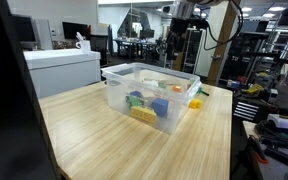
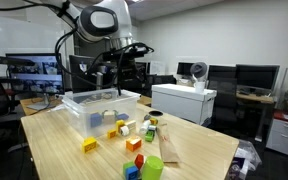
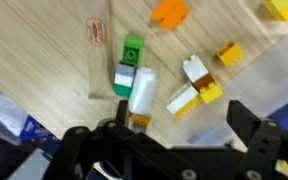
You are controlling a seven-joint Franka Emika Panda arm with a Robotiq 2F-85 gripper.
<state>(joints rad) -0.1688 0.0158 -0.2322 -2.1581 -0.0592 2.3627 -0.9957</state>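
Observation:
In the wrist view my gripper [image 3: 164, 135] is open, its two black fingers [image 3: 249, 122] wide apart with nothing between them. Below it, on a wood-coloured surface, lie a white cylinder [image 3: 142, 90], a green block [image 3: 132, 50] and white-and-yellow blocks [image 3: 194, 92]. An orange block [image 3: 169, 10] and a small yellow block [image 3: 229, 53] lie farther off. Both exterior views show the gripper [image 2: 119, 63] hanging well above a clear plastic bin [image 1: 117, 95] that holds coloured blocks [image 1: 144, 105]. In one of them the gripper [image 1: 187, 14] appears at the very top.
Loose blocks [image 2: 134, 144], a yellow block [image 2: 89, 145] and a tan bag [image 2: 169, 145] lie on the table beside the bin [image 2: 84, 100]. A white box [image 1: 64, 65] stands behind the table. A tan wrapper [image 3: 97, 50] lies left of the green block.

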